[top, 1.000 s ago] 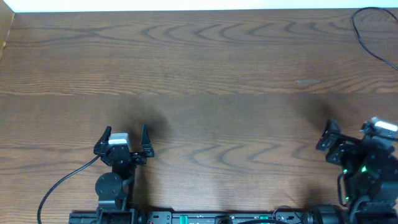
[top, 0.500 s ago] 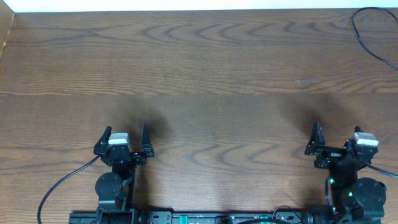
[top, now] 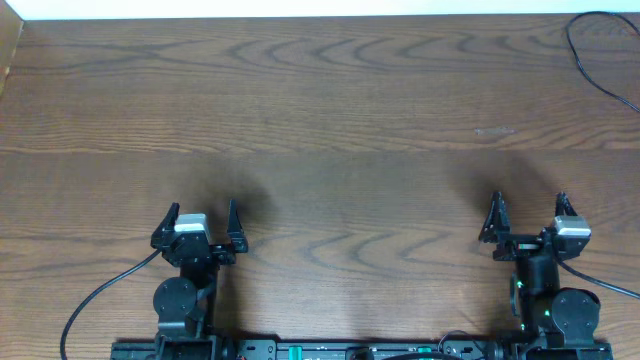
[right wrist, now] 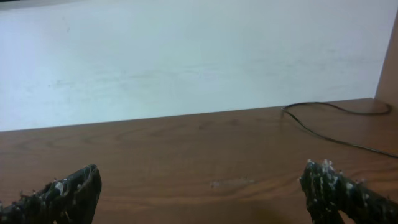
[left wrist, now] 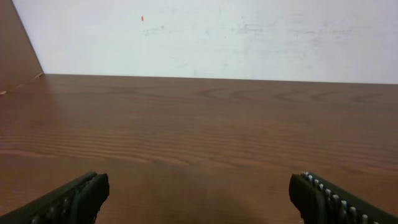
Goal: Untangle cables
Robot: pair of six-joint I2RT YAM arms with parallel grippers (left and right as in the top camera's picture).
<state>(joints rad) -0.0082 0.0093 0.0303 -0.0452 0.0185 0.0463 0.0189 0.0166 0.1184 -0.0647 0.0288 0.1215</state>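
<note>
Dark wood grain fills the table (top: 330, 100) under both arms. My left gripper (top: 202, 210) is raised near the front edge with its jaws spread wide and nothing between the fingers (left wrist: 78, 196). My right gripper (top: 528, 200) is parked the same way on the other side, its speckled fingers (right wrist: 68, 190) also wide apart and holding nothing. A thin black cord (top: 570, 35) loops at the far right corner and runs off the edge, well away from both grippers. I cannot tell whether it is one of the cables.
</note>
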